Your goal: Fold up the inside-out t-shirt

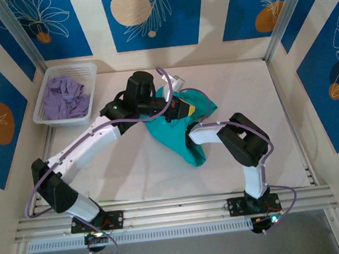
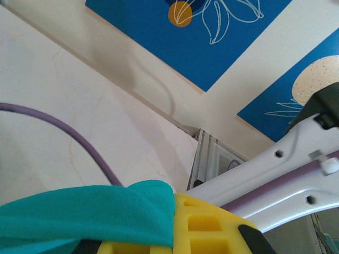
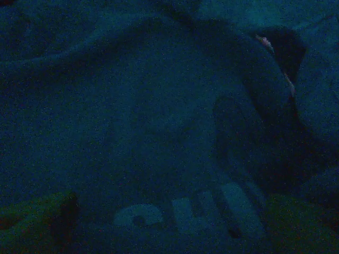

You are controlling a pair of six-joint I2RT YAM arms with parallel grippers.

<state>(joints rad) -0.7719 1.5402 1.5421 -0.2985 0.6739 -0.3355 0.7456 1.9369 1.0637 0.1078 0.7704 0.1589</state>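
left end effector [image 1: 180,110] clamped on the teal t-shirt [image 1: 178,143] mid-tabletop [image 1: 254,149], right end effector [image 3: 167,222] spread open, buried in fabric

The teal-green soft fabric t-shirt [image 1: 186,143] lies bunched near the middle of the pale flat tabletop [image 1: 263,113]. Well apart from it, in the back left corner, stands the white slotted plastic basket [image 1: 69,68], with the pale lavender crumpled garment [image 1: 66,97] inside it. The left claw [image 1: 183,110] sits over the shirt's far part, a fold of shirt lying across its fingers [image 2: 206,227]. The right claw [image 3: 169,227] is inside the shirt, reaching in from the right.
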